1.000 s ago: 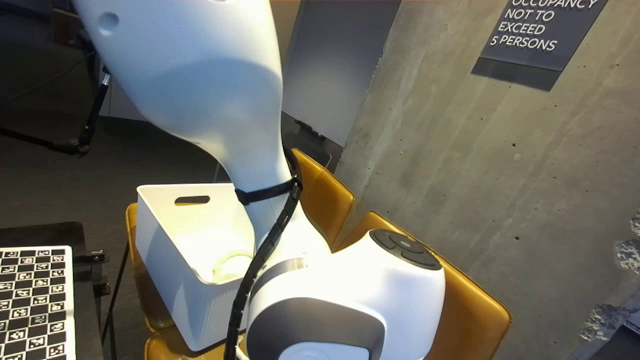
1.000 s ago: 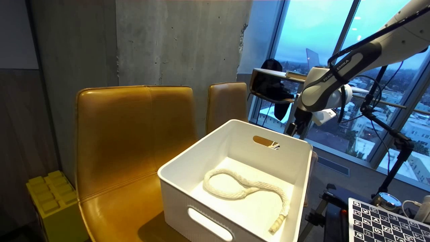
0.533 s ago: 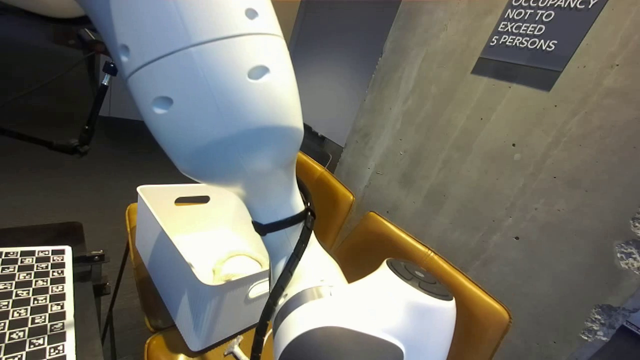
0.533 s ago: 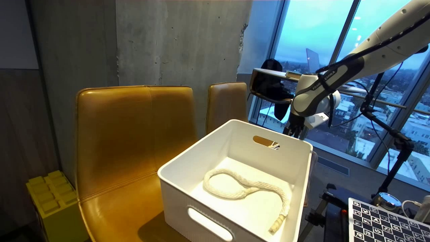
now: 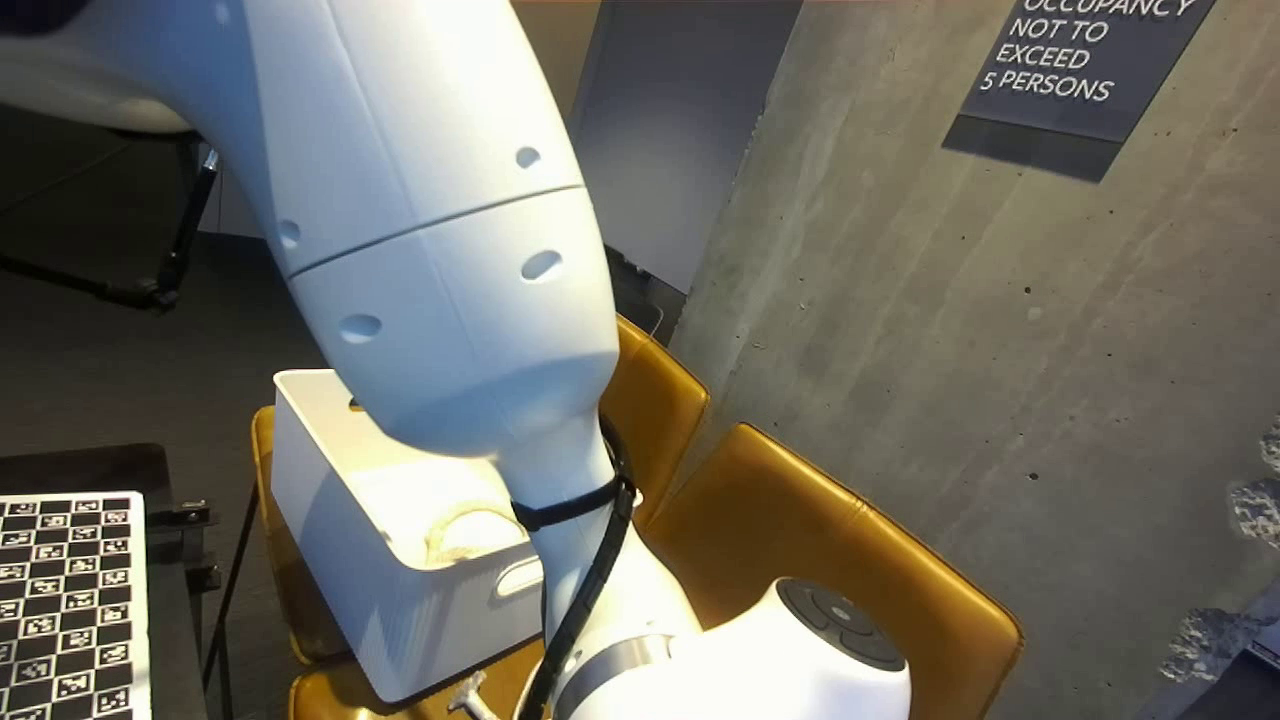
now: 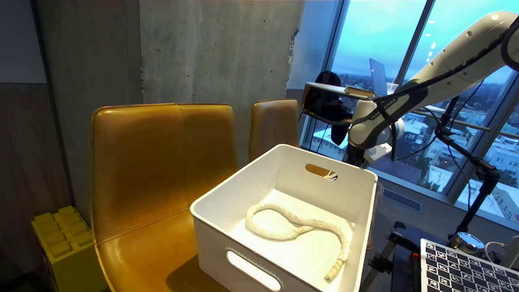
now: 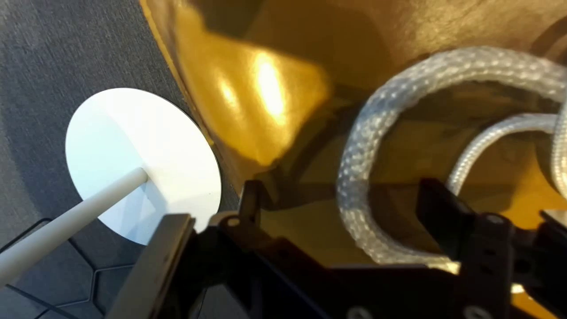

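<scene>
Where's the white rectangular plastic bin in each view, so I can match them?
In an exterior view: white rectangular plastic bin, lower left, partly behind the white robot arm.
In an exterior view: bin, lower middle.
Wrist view: not in it.
Landmark in all three: tan leather seating.

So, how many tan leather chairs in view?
2: in an exterior view, the nearer chair under the white bin, the farther chair behind it. Others may be hidden.

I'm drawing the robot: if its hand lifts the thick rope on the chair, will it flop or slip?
The thick rope would probably flop: it lies bent in a curve on the chair. Its bumpy braid might help stop slipping.
</scene>
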`<state>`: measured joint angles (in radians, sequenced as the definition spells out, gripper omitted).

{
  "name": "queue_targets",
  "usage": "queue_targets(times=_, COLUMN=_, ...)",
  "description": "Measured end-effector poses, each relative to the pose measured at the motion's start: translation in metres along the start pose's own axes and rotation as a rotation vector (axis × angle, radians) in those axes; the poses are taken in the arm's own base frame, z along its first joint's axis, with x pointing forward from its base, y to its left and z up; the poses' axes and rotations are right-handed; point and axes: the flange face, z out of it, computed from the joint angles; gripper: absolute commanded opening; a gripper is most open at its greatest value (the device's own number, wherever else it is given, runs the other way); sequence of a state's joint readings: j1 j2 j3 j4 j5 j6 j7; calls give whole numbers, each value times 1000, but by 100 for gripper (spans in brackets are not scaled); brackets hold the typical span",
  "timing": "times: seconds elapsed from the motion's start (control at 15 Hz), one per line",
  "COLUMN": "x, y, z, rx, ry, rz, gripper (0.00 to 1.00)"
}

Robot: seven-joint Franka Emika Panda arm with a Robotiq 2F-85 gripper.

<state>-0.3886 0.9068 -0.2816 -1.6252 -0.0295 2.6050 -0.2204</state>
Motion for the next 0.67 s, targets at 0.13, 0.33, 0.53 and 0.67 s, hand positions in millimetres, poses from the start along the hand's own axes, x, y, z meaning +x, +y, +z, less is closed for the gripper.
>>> queue_targets(times=0.13, x=3, y=-1, z=1, rx=-2, ry=-4, rz=-2, gripper=46)
queue_targets(times=0.33, x=7, y=4, z=-4, rx=-13, ry=-10, rz=-3, gripper=24)
queue_targets(times=0.53, x=9, y=8, z=-7, rx=-28, ry=-7, rz=-5, gripper=1)
queue_targets(times=0.67, x=9, y=12, z=-8, rx=-38, ry=-5, rz=-7, gripper=0)
